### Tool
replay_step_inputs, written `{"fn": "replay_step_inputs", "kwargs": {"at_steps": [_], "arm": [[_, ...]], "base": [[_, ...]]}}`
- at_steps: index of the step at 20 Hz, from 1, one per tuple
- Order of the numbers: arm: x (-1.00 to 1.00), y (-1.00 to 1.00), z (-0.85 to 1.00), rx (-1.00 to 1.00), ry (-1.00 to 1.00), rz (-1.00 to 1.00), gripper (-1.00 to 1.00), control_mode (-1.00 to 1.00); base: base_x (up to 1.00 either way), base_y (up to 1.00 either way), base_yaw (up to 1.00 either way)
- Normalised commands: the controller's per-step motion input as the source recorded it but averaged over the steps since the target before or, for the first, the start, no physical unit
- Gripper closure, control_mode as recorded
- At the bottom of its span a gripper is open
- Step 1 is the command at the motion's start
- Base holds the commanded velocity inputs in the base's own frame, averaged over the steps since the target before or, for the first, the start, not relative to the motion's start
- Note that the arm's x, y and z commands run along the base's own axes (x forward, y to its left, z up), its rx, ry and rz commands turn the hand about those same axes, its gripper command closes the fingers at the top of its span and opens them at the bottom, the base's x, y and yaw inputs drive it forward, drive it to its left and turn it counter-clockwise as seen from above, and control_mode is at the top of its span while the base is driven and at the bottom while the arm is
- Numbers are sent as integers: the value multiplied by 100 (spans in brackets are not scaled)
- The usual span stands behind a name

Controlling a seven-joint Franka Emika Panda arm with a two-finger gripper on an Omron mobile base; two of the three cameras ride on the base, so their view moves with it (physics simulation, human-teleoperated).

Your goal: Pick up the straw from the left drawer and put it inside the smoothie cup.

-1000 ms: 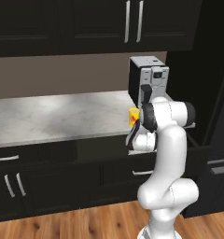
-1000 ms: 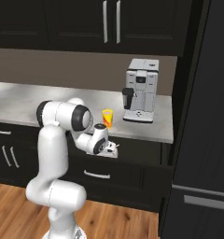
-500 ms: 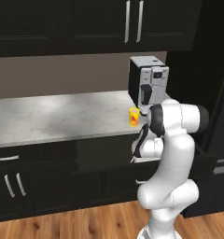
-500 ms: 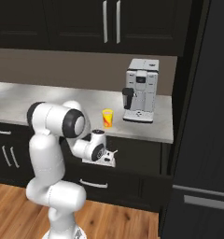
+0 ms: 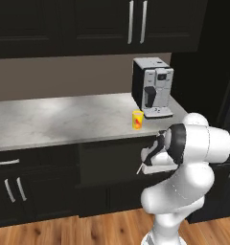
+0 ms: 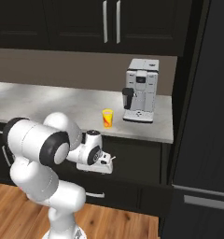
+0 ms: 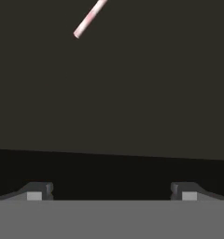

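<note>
Two wide-spread fingers on your gripper point(image 7: 111, 193) hold nothing, so the thin straw point(image 7: 89, 18) (off-centre in the hand view) could slip past.

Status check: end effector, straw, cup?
End effector open, empty, over open left drawer. Straw lying ahead, untouched. Smoothie cup upright on counter. Nothing blocking.

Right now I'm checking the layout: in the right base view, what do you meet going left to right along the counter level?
Claw → cup → coffee machine
</note>
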Motion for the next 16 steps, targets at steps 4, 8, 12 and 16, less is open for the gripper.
{"fn": "replay_step_inputs", "kwargs": {"at_steps": [4, 8, 12, 16], "arm": [[30, 0, 61, 0, 0, 0, -100, -100], [40, 0, 31, 0, 0, 0, -100, -100], [38, 0, 6, 0, 0, 0, -100, -100], [25, 3, 0, 0, -3, 0, -100, -100]], "base": [[0, 0, 0], [0, 0, 0], [0, 0, 0], [0, 0, 0]]}}
